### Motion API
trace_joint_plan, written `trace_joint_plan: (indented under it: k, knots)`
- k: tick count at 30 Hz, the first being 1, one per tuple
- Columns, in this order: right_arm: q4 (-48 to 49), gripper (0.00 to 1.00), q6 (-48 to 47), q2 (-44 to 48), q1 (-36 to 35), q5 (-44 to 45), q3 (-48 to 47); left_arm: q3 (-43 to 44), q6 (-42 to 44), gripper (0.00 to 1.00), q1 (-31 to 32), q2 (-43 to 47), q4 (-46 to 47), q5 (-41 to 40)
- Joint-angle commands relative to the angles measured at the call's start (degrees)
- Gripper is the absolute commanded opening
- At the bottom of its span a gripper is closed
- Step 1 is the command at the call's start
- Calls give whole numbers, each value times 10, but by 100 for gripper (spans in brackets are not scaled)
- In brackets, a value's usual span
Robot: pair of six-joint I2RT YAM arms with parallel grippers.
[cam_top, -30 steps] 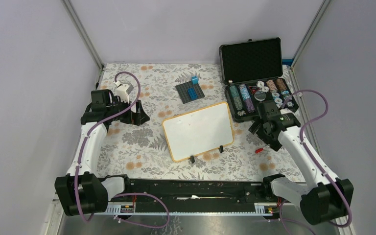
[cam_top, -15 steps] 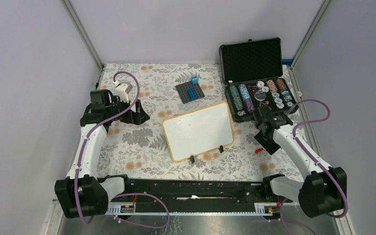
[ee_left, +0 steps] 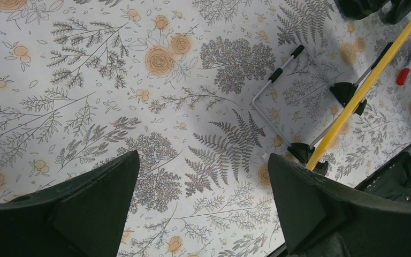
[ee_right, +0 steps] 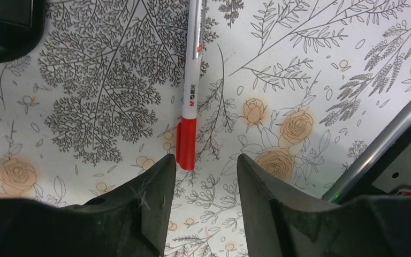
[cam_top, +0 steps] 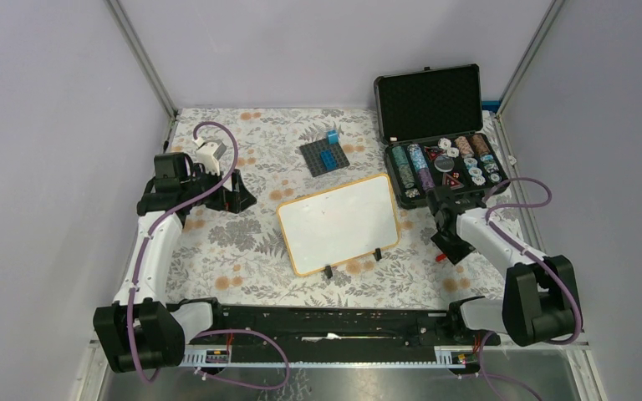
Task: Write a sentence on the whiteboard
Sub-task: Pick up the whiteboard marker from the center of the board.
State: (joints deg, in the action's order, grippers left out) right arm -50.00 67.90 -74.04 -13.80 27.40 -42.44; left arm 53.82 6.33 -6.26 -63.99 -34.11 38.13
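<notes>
The whiteboard, wood-framed with two black clip feet, stands tilted at mid-table; its yellow edge shows in the left wrist view. No sentence shows on its white face. A white marker with a red cap lies on the floral cloth to the board's right. My right gripper is low over it, jaws partly open, with the red cap just beyond the fingertips and nothing held between them. Far to the left, my left gripper hangs wide open over bare cloth.
An open black case of poker chips stands at the back right. A dark grey baseplate with blue bricks lies behind the board. A metal rail runs past my right gripper. A black object is at its upper left.
My right arm has dropped and drawn in toward the marker, and its jaws have narrowed. The left arm has not moved.
</notes>
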Motion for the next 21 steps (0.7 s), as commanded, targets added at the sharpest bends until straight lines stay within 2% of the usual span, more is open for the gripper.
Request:
trace_joint_plan:
  k: [1,8,18,19,21]
  knots:
    - [27,53,18,-12,17,22,2,-6,-2,99,1,5,25,19]
    - [63,52,2,-44,51,-14,20,-5,-4,99,1,3,25,17]
    - [123,40,-22,-93,82,-50,38,-8,-4,99,1,-1,25,15]
    - [130,39,-22,-100,85,-60,42,-7,-5,99,1,-2,25,15]
    - [144,27,-28,-115,89,-77,48,-5,-8,99,1,-1,25,11]
